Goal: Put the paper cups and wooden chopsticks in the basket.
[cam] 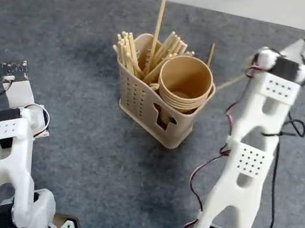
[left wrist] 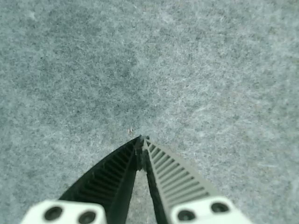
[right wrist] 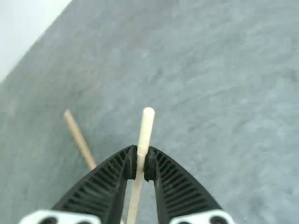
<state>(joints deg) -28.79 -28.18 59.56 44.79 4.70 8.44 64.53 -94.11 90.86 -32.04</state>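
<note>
Nearest in, the left gripper (left wrist: 141,140) is pinched together on nothing, parked over the grey mat (left wrist: 187,70) at near left. Mid-table, the basket (cam: 137,100) already has the paper cups (cam: 185,81) stacked in it with a bunch of chopsticks (cam: 129,51). Far right, the right gripper (right wrist: 140,157) is clamped on one wooden chopstick (right wrist: 146,130) close to its end, with another chopstick (right wrist: 79,140) leaning in the basket beside it. I'd guess the stick is light, stiff and smooth, so it'll likely swivel; gripping nearer the middle seems safer.
</note>
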